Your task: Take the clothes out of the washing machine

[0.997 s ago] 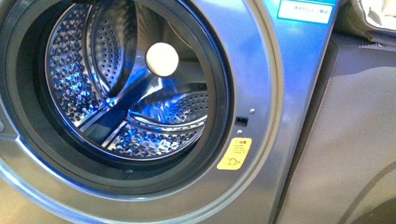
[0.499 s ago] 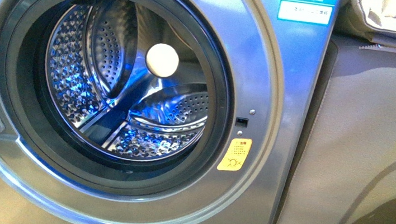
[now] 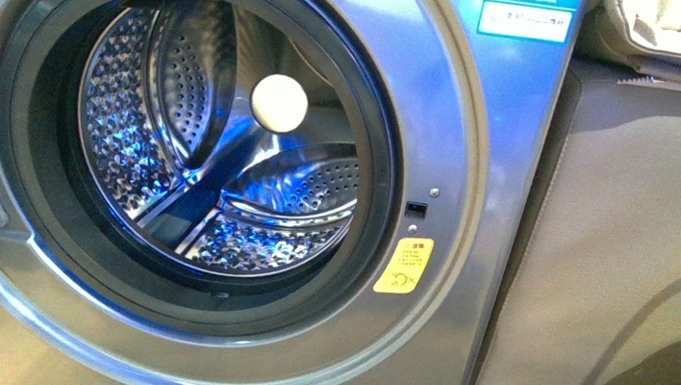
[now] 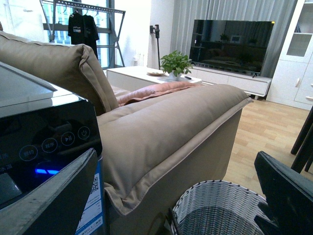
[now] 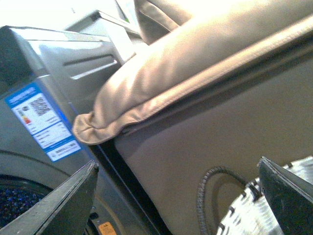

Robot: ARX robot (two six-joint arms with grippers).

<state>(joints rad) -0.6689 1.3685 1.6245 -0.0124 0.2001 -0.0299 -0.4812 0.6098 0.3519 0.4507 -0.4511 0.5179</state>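
The washing machine has its round mouth uncovered, and the shiny drum inside looks bare — no clothes show in it. A pale round knob sits near the drum's middle, and a yellow sticker is at about 4 o'clock from the mouth.

Where the blue clothes are, I cannot tell. They show in none of the 3 views.

The left gripper is wide apart and holds nothing. It hangs above a white woven basket, beside the tan sofa. The right gripper is also wide apart and holds nothing, close to the sofa's side and a basket rim.

I think the picking-out part looks done — maybe only tidying away is left.
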